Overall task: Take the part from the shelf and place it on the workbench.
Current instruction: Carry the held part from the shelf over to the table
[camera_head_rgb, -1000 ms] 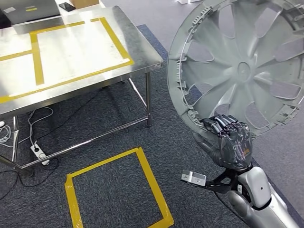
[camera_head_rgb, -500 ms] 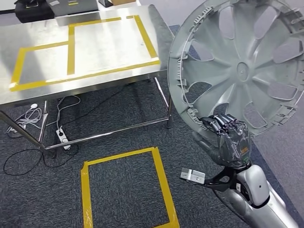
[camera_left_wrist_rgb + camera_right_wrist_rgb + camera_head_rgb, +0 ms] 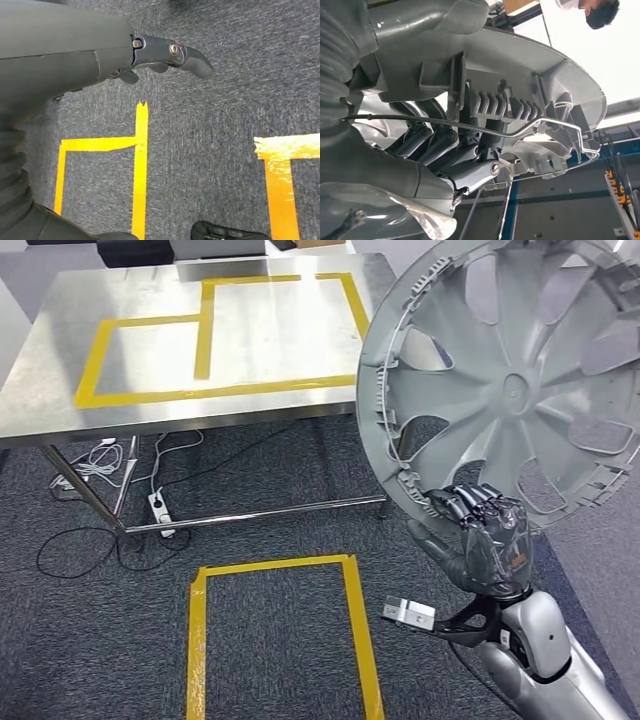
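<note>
The part is a large silver wheel cover (image 3: 513, 390) with curved spokes, held upright at the right of the head view. My right hand (image 3: 483, 540) grips its lower rim from below, fingers curled over the edge. The right wrist view shows the ribbed rim and wire ring of the wheel cover (image 3: 531, 65) close up, with my dark fingers (image 3: 433, 145) hooked behind it. The steel workbench (image 3: 60, 350), marked with yellow tape rectangles, stands ahead and to the left. My left hand (image 3: 75, 50) hangs over the carpet with nothing in it and a finger (image 3: 188, 57) stretched out.
A yellow tape square (image 3: 275, 565) marks the grey carpet in front of the workbench. A power strip (image 3: 157, 508) and loose cables lie under the bench. A person's head (image 3: 601, 10) appears beyond the wheel cover in the right wrist view.
The whole view has swung, so the workbench and floor square now sit further right and more squarely ahead. The right hand keeps the same hold on the wheel cover.
</note>
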Robot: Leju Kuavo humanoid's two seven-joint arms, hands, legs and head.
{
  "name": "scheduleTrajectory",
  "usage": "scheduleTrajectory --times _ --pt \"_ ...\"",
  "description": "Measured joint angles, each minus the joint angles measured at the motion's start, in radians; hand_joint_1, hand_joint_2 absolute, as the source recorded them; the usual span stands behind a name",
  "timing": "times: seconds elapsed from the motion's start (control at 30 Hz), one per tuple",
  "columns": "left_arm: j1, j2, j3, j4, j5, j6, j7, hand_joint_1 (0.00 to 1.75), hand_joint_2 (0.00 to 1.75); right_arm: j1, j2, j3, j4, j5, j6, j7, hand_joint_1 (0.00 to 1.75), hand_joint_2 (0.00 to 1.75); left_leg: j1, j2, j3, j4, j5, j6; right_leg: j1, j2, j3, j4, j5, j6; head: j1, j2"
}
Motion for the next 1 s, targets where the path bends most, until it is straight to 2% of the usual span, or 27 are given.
scheduleTrajectory --times 0.03,0.07,0.17,0.2,0.27,0.33,0.37,0.4,0.43,0.5,0.53,0.57,0.6,0.7,0.73,0.77,0.83,0.87,0.9,0.93,1.0 --pt "0.0 0.0 0.0 0.0 -0.001 0.0 -0.003 0.0 1.75 -0.001 0.0 -0.001 0.0 0.001 -0.001 0.0 1.75 1.75 -0.002 -0.003 -0.001 0.002 -0.001 -0.004 0.001 0.001 0.025 -0.053 0.019 -0.003 0.0 0.0" --pt "0.0 0.0 0.0 0.0 -0.001 0.0 -0.006 0.0 1.75 0.0 0.0 -0.001 -0.001 0.002 -0.003 0.0 1.75 1.75 -0.003 -0.005 -0.003 0.004 -0.001 -0.009 0.002 0.001 0.039 -0.083 0.025 -0.007 -0.001 0.0" --pt "0.002 0.002 0.0 0.0 -0.004 0.01 -0.02 0.0 1.75 0.004 0.0 -0.004 -0.002 0.006 -0.006 0.002 1.75 1.75 -0.004 -0.007 -0.006 0.007 -0.002 -0.022 0.001 0.003 0.046 -0.095 0.023 -0.02 -0.002 0.0" --pt "0.002 0.002 0.0 0.0 -0.004 0.015 -0.024 0.0 1.75 0.005 0.0 -0.006 -0.002 0.006 -0.006 0.004 1.75 1.75 -0.003 -0.006 -0.009 0.019 -0.012 -0.027 -0.001 0.002 0.048 -0.096 0.024 -0.025 -0.004 0.0" --pt "0.001 0.002 -0.001 0.0 -0.01 0.02 -0.033 0.0 1.75 0.006 0.0 -0.009 -0.003 0.007 -0.007 0.008 1.75 1.75 0.001 -0.006 -0.043 0.102 -0.063 -0.038 -0.004 0.0 0.051 -0.099 0.025 -0.034 -0.006 0.0" --pt "0.002 0.003 -0.005 0.0 -0.019 0.023 -0.044 0.0 1.75 0.008 0.0 -0.01 -0.004 0.007 -0.008 0.01 1.75 1.75 0.005 -0.005 -0.103 0.236 -0.123 -0.046 -0.004 -0.001 0.052 -0.099 0.023 -0.038 -0.008 0.0" --pt "0.003 0.003 -0.007 0.0 -0.022 0.024 -0.048 0.0 1.75 0.01 0.0 -0.011 -0.004 0.007 -0.008 0.01 1.75 1.75 0.006 -0.005 -0.123 0.281 -0.134 -0.048 -0.004 -0.001 0.053 -0.099 0.023 -0.038 -0.008 0.0" --pt "0.004 0.004 -0.009 0.0 -0.024 0.025 -0.052 0.0 1.75 0.011 0.0 -0.012 -0.004 0.008 -0.008 0.01 1.75 1.75 0.008 -0.005 -0.127 0.288 -0.124 -0.048 -0.004 0.0 0.055 -0.099 0.022 -0.038 -0.008 0.0" --pt "0.004 0.004 -0.012 0.0 -0.025 0.026 -0.055 0.0 1.75 0.012 0.0 -0.013 -0.005 0.008 -0.008 0.01 1.75 1.75 0.009 -0.005 -0.113 0.257 -0.096 -0.047 -0.004 0.0 0.058 -0.099 0.02 -0.038 -0.008 0.0" --pt "0.004 0.006 -0.015 0.0 -0.027 0.03 -0.062 0.0 1.75 0.013 0.0 -0.017 -0.006 0.007 -0.009 0.009 1.75 1.75 0.009 -0.006 -0.052 0.127 -0.025 -0.043 -0.003 0.001 0.065 -0.099 0.015 -0.035 -0.008 0.0" --pt "0.004 0.007 -0.016 0.0 -0.028 0.032 -0.066 0.0 1.75 0.013 0.0 -0.02 -0.006 0.007 -0.01 0.009 1.75 1.75 0.009 -0.006 -0.025 0.067 -0.006 -0.04 -0.002 0.002 0.066 -0.097 0.013 -0.031 -0.008 0.0" --pt "0.003 0.008 -0.017 0.0 -0.028 0.033 -0.069 0.0 1.75 0.013 0.0 -0.022 -0.007 0.007 -0.011 0.007 1.75 1.75 0.007 -0.006 -0.009 0.029 0.001 -0.038 0.0 0.002 0.065 -0.097 0.012 -0.027 -0.008 0.0" --pt "0.002 0.008 -0.018 0.0 -0.029 0.033 -0.071 0.0 1.75 0.013 0.0 -0.025 -0.008 0.007 -0.013 0.005 1.75 1.75 0.006 -0.006 -0.004 0.015 -0.004 -0.035 0.001 0.002 0.062 -0.096 0.012 -0.023 -0.007 0.0" --pt "0.002 0.008 -0.018 0.0 -0.031 0.032 -0.074 0.0 1.75 0.014 -0.002 -0.027 -0.012 0.007 -0.014 0.0 1.75 1.75 0.007 -0.005 -0.003 0.003 -0.003 -0.02 -0.001 0.001 0.055 -0.091 0.003 -0.009 -0.007 0.0" --pt "0.001 0.009 -0.018 0.0 -0.032 0.031 -0.076 0.0 1.75 0.014 -0.003 -0.027 -0.013 0.006 -0.014 -0.001 1.75 1.75 0.009 -0.005 -0.002 0.0 -0.001 -0.013 -0.002 0.001 0.043 -0.069 -0.013 -0.005 -0.006 0.0" --pt "0.001 0.009 -0.018 0.0 -0.033 0.031 -0.078 0.0 1.75 0.014 -0.005 -0.029 -0.014 0.006 -0.014 -0.002 1.75 1.75 0.011 -0.005 0.0 -0.002 0.0 -0.008 -0.002 0.001 0.021 -0.024 -0.039 -0.003 -0.004 0.0" --pt "0.0 0.01 -0.018 0.0 -0.034 0.028 -0.083 0.0 1.75 0.015 -0.007 -0.03 -0.014 0.006 -0.014 -0.003 1.75 1.75 0.01 -0.005 -0.001 -0.002 -0.001 -0.001 -0.001 0.001 -0.047 0.114 -0.097 0.001 0.0 0.0" --pt "0.001 0.01 -0.018 0.0 -0.034 0.026 -0.085 0.0 1.75 0.018 -0.007 -0.031 -0.014 0.006 -0.014 -0.003 1.75 1.75 0.009 -0.005 0.0 -0.002 -0.002 0.0 -0.001 0.001 -0.078 0.17 -0.112 0.002 0.0 0.0" --pt "0.001 0.01 -0.018 0.0 -0.035 0.024 -0.088 0.0 1.75 0.022 -0.008 -0.031 -0.014 0.006 -0.014 -0.004 1.75 1.75 0.008 -0.005 0.001 -0.002 -0.002 0.0 -0.001 0.001 -0.093 0.192 -0.107 0.003 0.0 0.0" --pt "0.001 0.01 -0.018 0.0 -0.036 0.023 -0.089 0.0 1.75 0.026 -0.01 -0.031 -0.014 0.006 -0.014 -0.004 1.75 1.75 0.008 -0.006 0.003 -0.002 -0.003 0.0 -0.001 0.001 -0.088 0.173 -0.083 0.002 0.0 0.0" --pt "0.001 0.01 -0.018 0.0 -0.036 0.023 -0.091 0.0 1.75 0.031 -0.014 -0.032 -0.015 0.006 -0.015 -0.004 1.75 1.75 0.008 -0.006 0.007 -0.001 -0.006 -0.002 -0.001 0.0 -0.031 0.041 -0.01 -0.003 0.001 0.0"
